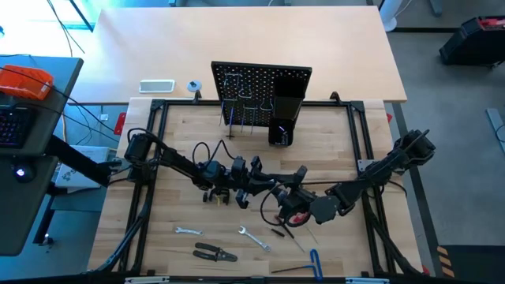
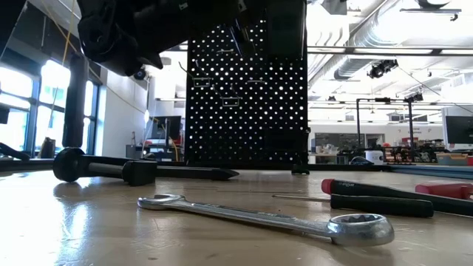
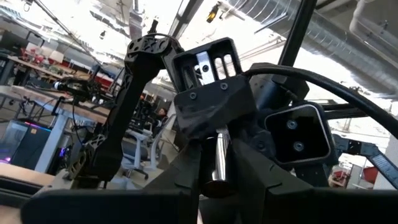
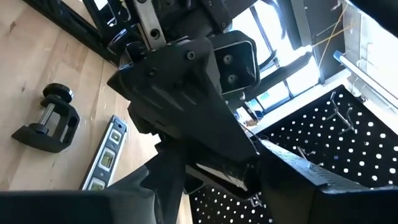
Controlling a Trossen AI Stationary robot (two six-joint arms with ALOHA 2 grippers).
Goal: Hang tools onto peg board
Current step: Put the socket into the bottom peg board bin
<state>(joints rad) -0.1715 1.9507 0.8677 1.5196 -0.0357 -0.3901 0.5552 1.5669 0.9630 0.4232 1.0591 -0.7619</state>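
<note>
Closest to the low camera lies a wrench [image 2: 266, 218], flat on the table [image 2: 66, 229] well in front of the peg board [image 2: 247, 96]. A screwdriver [image 2: 377, 199] with a red and black handle rests to one side of it, also short of the board, and a clamp [image 2: 103, 168] lies on its side nearer the board's foot.

From above, both my arms meet in the middle of the table, in front of the board. My left gripper [image 1: 254, 188] and right gripper [image 1: 290, 199] are nose to nose there. Farther from the board than my grippers lie a second wrench [image 1: 188, 231], pliers [image 1: 215, 252] and a blue hex key [image 1: 316, 264]. A few thin pieces seem to hang from the hooks [image 1: 237, 106] already, beside the box holder [image 1: 282, 118], though I cannot tell what they are.

Through my left wrist camera, my fingers look clamped on a short shiny metal bit [image 3: 214, 163], held up against my other gripper.

Through my right wrist camera, my fingers stand apart around the left gripper's tip. Past them a level [image 4: 104, 158] lies beside the clamp, on the table in front of the board.

I judge the job barely begun: most tools are on the table, and this bit looks to be mid-handover, not yet hung.
</note>
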